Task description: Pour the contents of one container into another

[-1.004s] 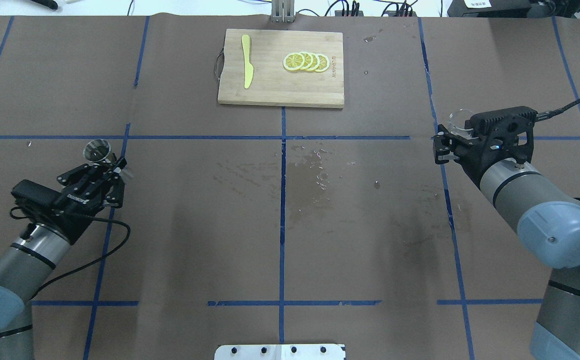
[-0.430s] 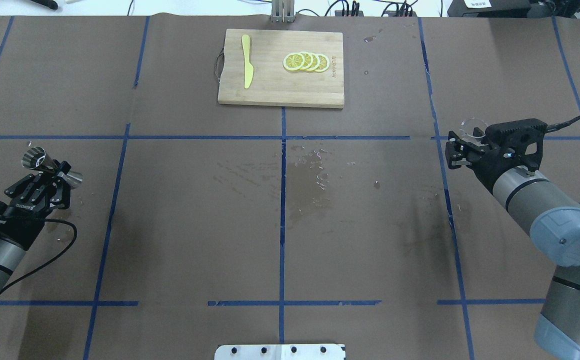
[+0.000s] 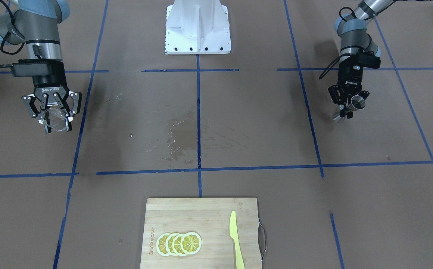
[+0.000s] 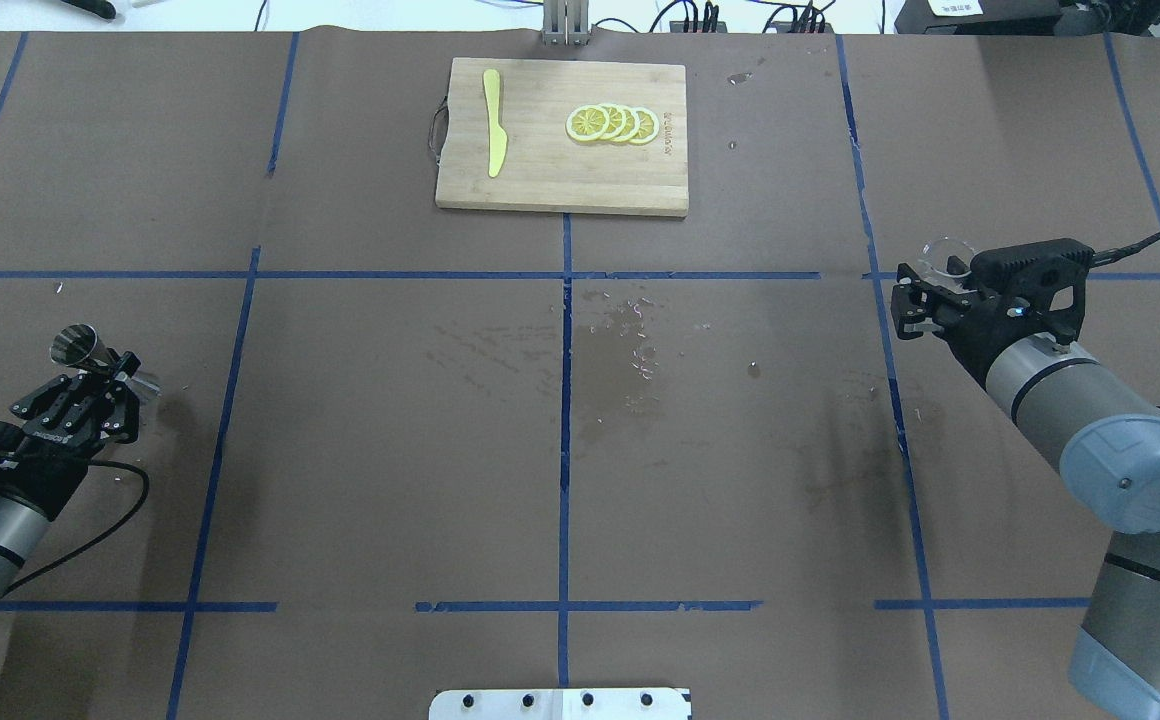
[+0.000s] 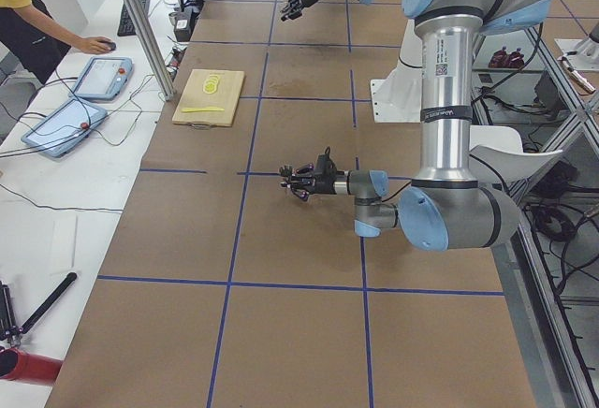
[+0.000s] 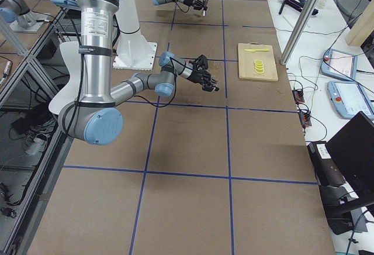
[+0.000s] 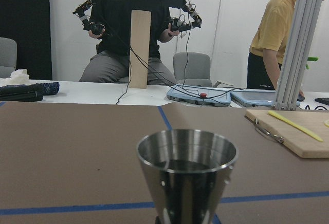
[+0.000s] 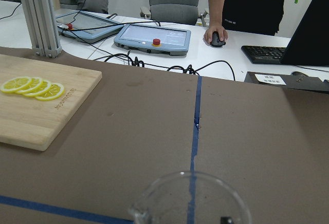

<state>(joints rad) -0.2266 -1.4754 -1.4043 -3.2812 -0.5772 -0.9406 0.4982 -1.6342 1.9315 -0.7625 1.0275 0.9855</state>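
Observation:
The silver steel jigger (image 4: 77, 344) is at the table's far left with my left gripper (image 4: 118, 378) shut on its narrow waist, held off the brown paper. In the left wrist view the jigger (image 7: 186, 171) fills the lower middle, mouth up. From the front, the jigger (image 3: 355, 102) leans in the left gripper (image 3: 350, 105). On the other side my right gripper (image 4: 925, 283) is shut on the clear glass cup (image 4: 946, 254). The front view shows that cup (image 3: 56, 119) between the fingers of the right gripper (image 3: 56, 122). The cup's rim (image 8: 191, 196) shows at the right wrist view's bottom.
A wooden cutting board (image 4: 562, 137) lies at the far middle with a yellow knife (image 4: 493, 122) and lemon slices (image 4: 612, 123) on it. Wet spots (image 4: 630, 345) mark the paper at the table's centre. The robot's white base plate (image 3: 198, 26) sits at the near edge.
My left arm has carried the jigger to the left and back toward the robot. The right arm shifted slightly right with the cup, then stayed put.

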